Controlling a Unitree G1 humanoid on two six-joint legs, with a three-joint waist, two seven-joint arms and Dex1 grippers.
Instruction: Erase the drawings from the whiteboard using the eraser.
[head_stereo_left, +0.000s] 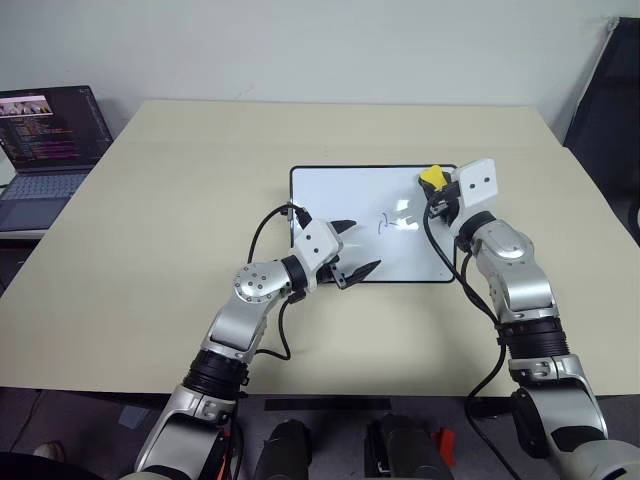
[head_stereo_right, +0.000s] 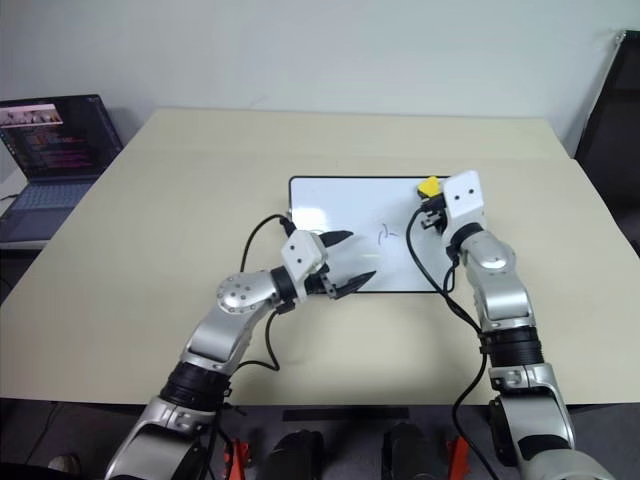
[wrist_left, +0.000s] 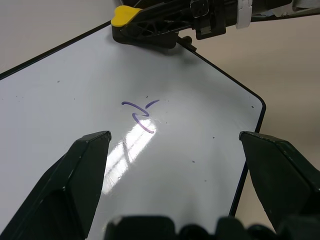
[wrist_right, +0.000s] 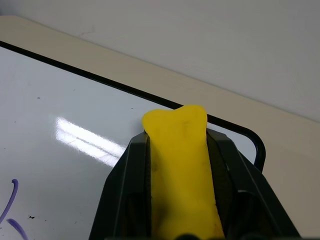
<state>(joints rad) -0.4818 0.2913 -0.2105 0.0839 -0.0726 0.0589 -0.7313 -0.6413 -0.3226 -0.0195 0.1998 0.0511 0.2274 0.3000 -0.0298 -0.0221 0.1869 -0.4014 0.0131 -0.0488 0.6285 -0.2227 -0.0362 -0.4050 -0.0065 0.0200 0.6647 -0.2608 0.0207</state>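
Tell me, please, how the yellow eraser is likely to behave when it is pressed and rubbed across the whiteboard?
The eraser bulges past the black fingers of the right pincer that squeezes it, so it is probably soft and will give under pressure. It looks small and likely light. The whiteboard is glossy, so it should slide easily toward the drawings.

No readable text, laptop (head_stereo_left: 48, 140) screen illegible

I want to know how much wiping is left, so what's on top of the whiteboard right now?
One small purple scribble sits mid-board on the whiteboard. The right gripper holds the yellow eraser over the far right corner, hiding the surface beneath it.
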